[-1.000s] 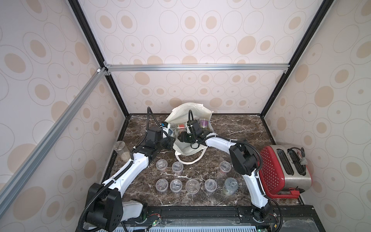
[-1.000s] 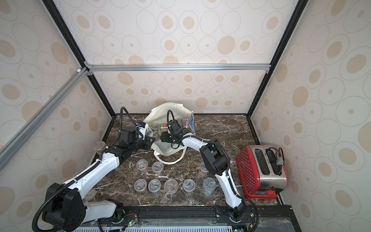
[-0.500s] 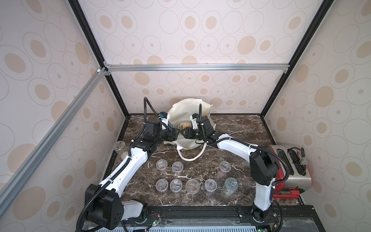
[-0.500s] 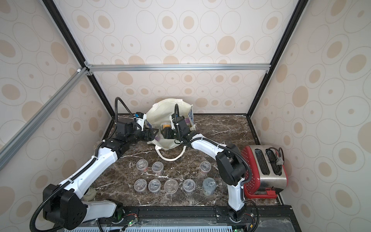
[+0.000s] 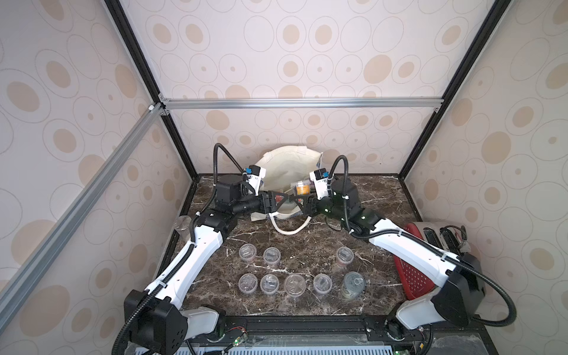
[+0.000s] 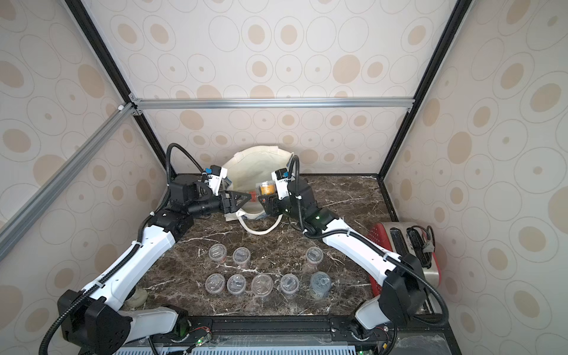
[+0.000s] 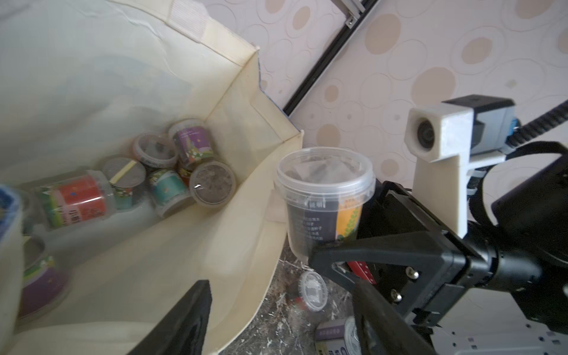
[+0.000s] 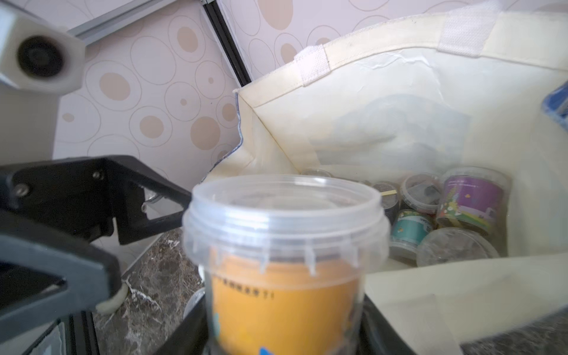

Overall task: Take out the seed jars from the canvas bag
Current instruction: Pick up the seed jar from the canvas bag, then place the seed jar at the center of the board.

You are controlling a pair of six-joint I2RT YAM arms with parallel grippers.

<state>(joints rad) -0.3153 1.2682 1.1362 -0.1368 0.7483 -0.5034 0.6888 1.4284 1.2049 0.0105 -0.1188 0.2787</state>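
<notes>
Your right jaws are closed on an orange-labelled seed jar. It is upright, pinched low on its body near the base, just outside the lip of the canvas bag. Your left jaws stand wide with nothing between them, almost tip to tip with the right ones at the bag's mouth.

That closeness is the first risk, as I judge it. Swing either arm across before the other backs away and the jaws will clip each other, or the left ones will knock the jar. Most of the jar stands free above that low grip, so a knock or a quick wrist turn could tilt it or slide it out.

Nothing holds the bag. It leans open against the back wall. If you snag the cloth, or the strap handle looped on the tabletop under the jaws, the mouth may sag shut or the whole bag may drag forward. The remaining jars lie heaped deep inside, several on their sides, so a collapsed mouth would cost you the view of them.

Mind the set-down too. The unloaded jars stand close together in two rows toward the front edge. Come in low or off line and the held jar could topple a neighbour. The red toaster sits right beside your right arm, so a wide swing that way could strike it.
</notes>
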